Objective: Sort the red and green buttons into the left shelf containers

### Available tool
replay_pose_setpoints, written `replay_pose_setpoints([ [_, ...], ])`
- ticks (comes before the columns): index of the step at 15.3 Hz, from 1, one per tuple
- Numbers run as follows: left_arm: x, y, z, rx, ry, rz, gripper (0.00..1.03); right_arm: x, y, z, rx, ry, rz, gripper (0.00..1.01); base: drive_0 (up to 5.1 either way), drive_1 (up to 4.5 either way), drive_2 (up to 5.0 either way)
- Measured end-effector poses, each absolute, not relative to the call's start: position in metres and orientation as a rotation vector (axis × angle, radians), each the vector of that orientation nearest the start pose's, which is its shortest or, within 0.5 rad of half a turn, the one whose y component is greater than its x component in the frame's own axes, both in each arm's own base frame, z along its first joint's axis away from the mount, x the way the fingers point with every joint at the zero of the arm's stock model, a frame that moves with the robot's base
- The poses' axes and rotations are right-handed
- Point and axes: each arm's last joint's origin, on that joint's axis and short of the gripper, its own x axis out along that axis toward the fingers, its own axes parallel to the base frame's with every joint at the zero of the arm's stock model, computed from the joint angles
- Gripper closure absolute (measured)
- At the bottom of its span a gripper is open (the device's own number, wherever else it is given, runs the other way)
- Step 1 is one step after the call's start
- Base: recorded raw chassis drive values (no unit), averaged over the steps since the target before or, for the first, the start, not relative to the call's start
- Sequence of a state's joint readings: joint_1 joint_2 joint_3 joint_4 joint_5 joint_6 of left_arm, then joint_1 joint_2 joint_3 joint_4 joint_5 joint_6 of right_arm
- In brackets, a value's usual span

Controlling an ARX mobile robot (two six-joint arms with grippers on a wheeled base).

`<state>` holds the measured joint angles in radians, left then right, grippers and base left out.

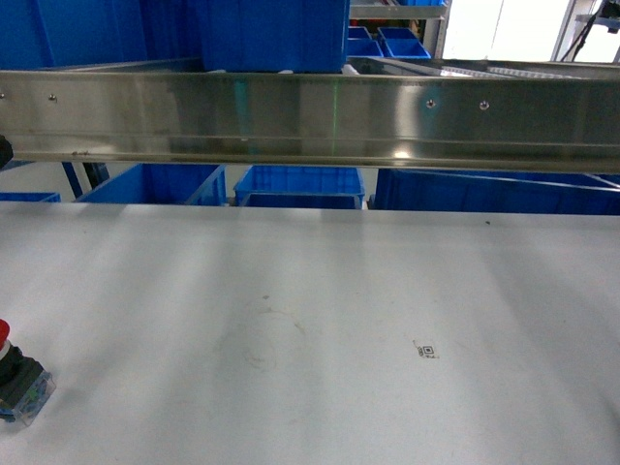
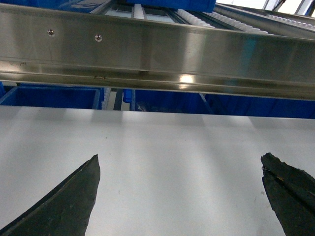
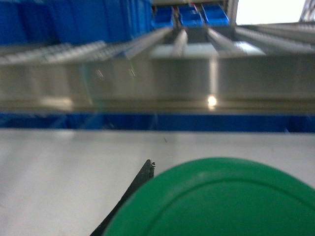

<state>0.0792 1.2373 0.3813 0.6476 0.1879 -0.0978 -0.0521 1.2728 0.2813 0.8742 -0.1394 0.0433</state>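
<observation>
A red button (image 1: 19, 376) stands upright on the white table at the head view's lower left edge, black body and clear base showing. Only a bit of each gripper shows in the head view. The right wrist view is filled at the bottom by a green button's cap (image 3: 221, 201), with my right gripper (image 3: 219, 172) shut on it; only its left finger (image 3: 142, 174) shows. My left gripper (image 2: 181, 162) hangs open over bare table, nothing between its fingers. The shelf's steel crossbar (image 1: 310, 121) spans the view, and blue containers (image 1: 155, 184) stand behind the table beneath it.
More blue tubs (image 1: 300, 186) (image 1: 484, 191) sit under the crossbar beyond the table's far edge. A large blue tub (image 1: 271, 34) stands on the roller level above. A small printed code mark (image 1: 425, 350) lies on the tabletop at the right.
</observation>
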Motion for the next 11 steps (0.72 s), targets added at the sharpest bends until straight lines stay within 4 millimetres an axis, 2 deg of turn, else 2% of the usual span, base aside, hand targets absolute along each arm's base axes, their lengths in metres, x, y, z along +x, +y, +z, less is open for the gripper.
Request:
replay_pose_setpoints([
  [2,0.233,0.013,0.187,-0.125,0.212,-0.098,0.05,0.194,0.001,0.254,0.120,-0.095,0.195,0.75,0.0,0.00,0.0],
  [3,0.233,0.013,0.188,-0.123,0.202,-0.098,0.05,0.175,0.002,0.278,0.122,-0.201,0.213,0.75,0.0,0.00,0.0],
  [4,0.235,0.012,0.184,-0.084,0.136,-0.097,0.05,0.171,0.002,0.280,0.129,-0.215,0.213,0.75,0.0,0.00,0.0],
  [5,0.237,0.013,0.168,-0.041,0.142,-0.085,0.05,0.177,0.002,0.268,0.144,-0.148,0.208,0.75,0.0,0.00,0.0],
  [6,0.236,0.016,0.142,-0.005,0.196,-0.073,0.05,0.180,0.002,0.257,0.155,-0.090,0.202,0.75,0.0,0.00,0.0],
  [7,0.234,0.022,0.121,0.020,0.239,-0.051,0.05,0.180,0.002,0.256,0.154,-0.095,0.202,0.75,0.0,0.00,0.0],
  [9,0.236,0.030,0.104,0.058,0.225,-0.010,0.05,0.177,0.002,0.262,0.150,-0.129,0.205,0.75,0.0,0.00,0.0],
  [11,0.239,0.030,0.092,0.044,0.234,-0.025,0.05,0.177,0.002,0.261,0.151,-0.123,0.204,0.75,0.0,0.00,0.0],
])
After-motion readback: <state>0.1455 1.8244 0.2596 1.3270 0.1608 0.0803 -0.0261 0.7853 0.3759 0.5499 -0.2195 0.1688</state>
